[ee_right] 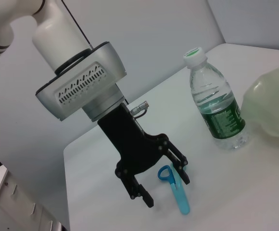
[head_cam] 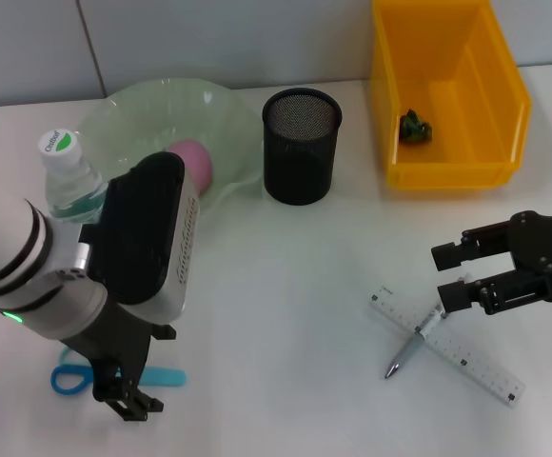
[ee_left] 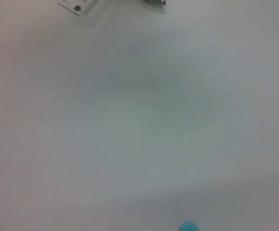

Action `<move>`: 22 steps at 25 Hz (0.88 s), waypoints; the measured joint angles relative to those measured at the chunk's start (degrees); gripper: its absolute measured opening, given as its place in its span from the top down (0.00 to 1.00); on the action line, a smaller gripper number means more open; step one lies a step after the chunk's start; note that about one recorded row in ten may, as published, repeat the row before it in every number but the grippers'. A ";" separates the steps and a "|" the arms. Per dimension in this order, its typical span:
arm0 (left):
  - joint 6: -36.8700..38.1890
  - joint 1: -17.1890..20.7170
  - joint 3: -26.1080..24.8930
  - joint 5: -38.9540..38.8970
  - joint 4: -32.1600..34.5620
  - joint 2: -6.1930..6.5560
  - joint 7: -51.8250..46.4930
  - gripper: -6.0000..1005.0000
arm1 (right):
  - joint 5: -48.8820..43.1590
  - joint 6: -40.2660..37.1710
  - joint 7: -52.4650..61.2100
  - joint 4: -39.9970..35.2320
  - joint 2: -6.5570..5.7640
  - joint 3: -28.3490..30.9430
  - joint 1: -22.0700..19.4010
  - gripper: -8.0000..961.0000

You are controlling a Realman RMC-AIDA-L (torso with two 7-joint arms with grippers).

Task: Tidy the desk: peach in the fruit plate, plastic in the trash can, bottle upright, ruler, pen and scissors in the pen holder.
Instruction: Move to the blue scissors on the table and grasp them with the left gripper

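Pen point(head_cam: 411, 345) crosses ruler point(head_cam: 447, 347) — bare desk point(head_cam: 285, 286) around

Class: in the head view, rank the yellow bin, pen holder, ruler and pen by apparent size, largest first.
1. Yellow bin
2. Pen holder
3. Ruler
4. Pen

Ruler is longer than the holder but covers less area.

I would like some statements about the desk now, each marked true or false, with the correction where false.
1. The water bottle stands upright. True.
2. The pen is inside the mesh pen holder. False: it lies on the table across the ruler.
3. The peach is in the green fruit plate. True.
4. The yellow bin holds nothing. False: a small dark green item lies in it.
5. The left gripper hovers at the blue scissors, jaws open. True.
6. The right gripper holds the ruler. False: its open jaws hold nothing.
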 joint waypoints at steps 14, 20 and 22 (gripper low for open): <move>-1.84 -1.82 4.35 1.78 -2.86 -0.04 0.37 0.27 | -0.03 0.22 0.00 0.09 0.23 0.01 0.10 0.25; -2.68 -4.05 4.67 1.83 -6.55 -0.09 0.37 0.28 | -0.07 0.31 0.00 0.09 0.24 0.01 0.13 0.25; -2.69 -4.28 4.74 1.86 -6.88 -0.09 0.37 0.28 | -0.09 0.45 0.00 0.09 0.24 0.01 0.14 0.25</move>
